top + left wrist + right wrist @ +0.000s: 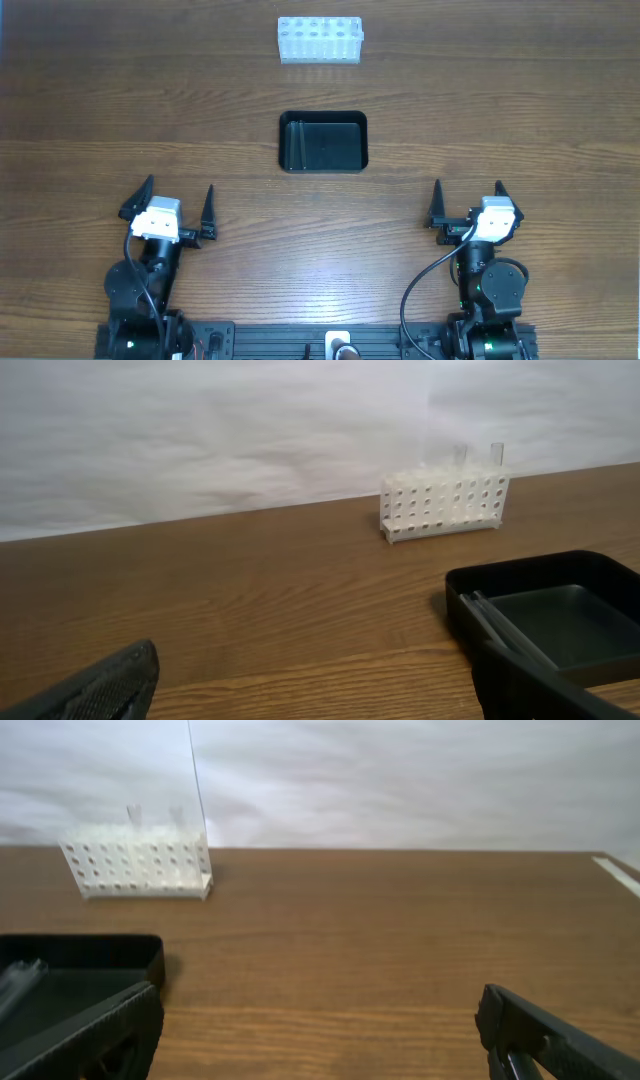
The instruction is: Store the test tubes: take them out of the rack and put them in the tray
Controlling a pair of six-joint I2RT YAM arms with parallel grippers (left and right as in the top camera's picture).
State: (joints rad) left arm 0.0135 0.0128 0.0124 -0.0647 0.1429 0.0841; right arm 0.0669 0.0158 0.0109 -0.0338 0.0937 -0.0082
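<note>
Wooden table (100,100), white wall (200,430) behind rack (319,40); black tray (335,145); left pincer (180,184), right pincer (468,184) spread wide

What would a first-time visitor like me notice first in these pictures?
Probably the white rack at the far middle of the wooden table, with two clear tubes standing in it. Just nearer sits a black tray with two flat-lying tubes inside. The left gripper and right gripper rest open at either side, close to the arms' bases.
</note>
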